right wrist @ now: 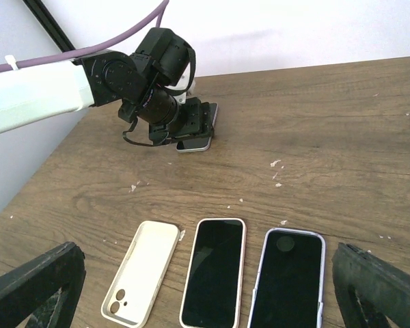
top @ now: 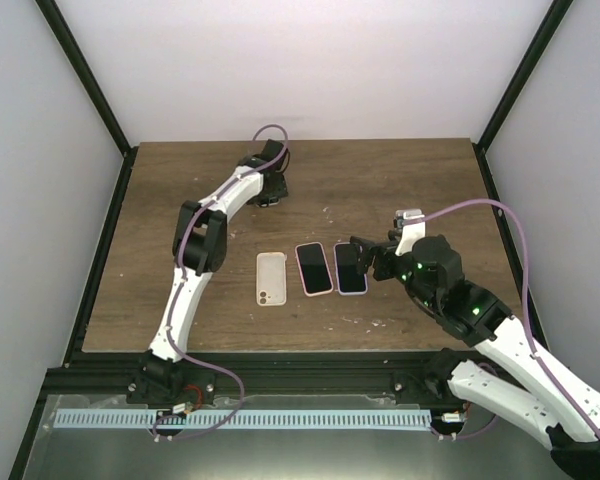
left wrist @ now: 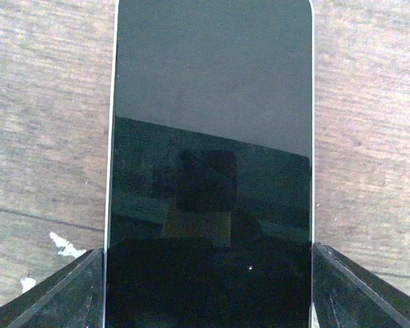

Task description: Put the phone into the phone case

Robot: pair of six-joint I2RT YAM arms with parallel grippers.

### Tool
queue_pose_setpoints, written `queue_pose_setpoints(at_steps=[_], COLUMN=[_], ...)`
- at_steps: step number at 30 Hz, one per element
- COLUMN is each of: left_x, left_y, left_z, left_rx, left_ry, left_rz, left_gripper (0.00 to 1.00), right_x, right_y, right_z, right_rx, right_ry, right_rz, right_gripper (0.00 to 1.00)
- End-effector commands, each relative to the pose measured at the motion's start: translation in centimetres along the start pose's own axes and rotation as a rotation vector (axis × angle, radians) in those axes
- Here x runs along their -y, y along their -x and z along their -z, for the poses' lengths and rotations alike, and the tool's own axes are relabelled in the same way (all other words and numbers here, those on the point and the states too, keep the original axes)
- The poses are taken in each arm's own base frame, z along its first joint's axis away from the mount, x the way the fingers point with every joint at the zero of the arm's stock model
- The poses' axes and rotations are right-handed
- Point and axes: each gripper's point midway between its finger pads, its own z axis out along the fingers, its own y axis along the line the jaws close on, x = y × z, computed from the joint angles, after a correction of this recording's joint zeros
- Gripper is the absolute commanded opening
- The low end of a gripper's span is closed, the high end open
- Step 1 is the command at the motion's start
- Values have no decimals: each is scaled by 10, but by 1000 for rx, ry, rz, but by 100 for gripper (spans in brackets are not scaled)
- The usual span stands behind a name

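A bare phone [left wrist: 212,102] with a dark screen lies face up on the far part of the wooden table; it also shows in the right wrist view [right wrist: 197,144]. My left gripper [left wrist: 208,273] is down on it with a finger against each long edge, also seen from above [top: 270,190]. An empty cream phone case [top: 270,278] lies open side up at the table's middle [right wrist: 142,270]. My right gripper [top: 368,256] is open wide and empty, just right of the cased phones, high over the table [right wrist: 208,290].
A phone in a pink case [top: 314,268] and a phone in a lavender case [top: 350,268] lie side by side right of the cream case. White walls and black frame posts [top: 90,90] enclose the table. Small white flecks [right wrist: 276,164] dot the wood.
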Motion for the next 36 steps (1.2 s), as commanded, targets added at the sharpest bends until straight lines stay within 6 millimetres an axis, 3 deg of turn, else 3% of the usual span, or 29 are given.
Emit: queue_pose_setpoints(at_steps=[1,9,14,19,23,27,36], left_x=[-19,-44,-57,-52,-50,-48,-43], left_y=[-26,-61,-63,-54,-41,-35,-29], left_z=[-1,30,41,33,17,4,-1], left_rx=[-77,-116,-105,-111,-111,-121,-118], left_ry=[37,24,48,56,58,43,21], left_rz=[-35,-93,-118,-112,-75,-45,-34], left_gripper=[73,70,85,95,97,93,84], right_x=[-7,-6,-6,-9,-6,-6,-1], right_y=[22,14,14,14,16,16,13], right_z=[7,10,13,13,16,16,12], right_rx=[53,36,43,38,49,53,49], right_ry=[25,37,45,53,45,45,15], right_rz=[-26,-51,-57,-58,-56,-54,-33], right_gripper=[100,100,100,100,100,100,100])
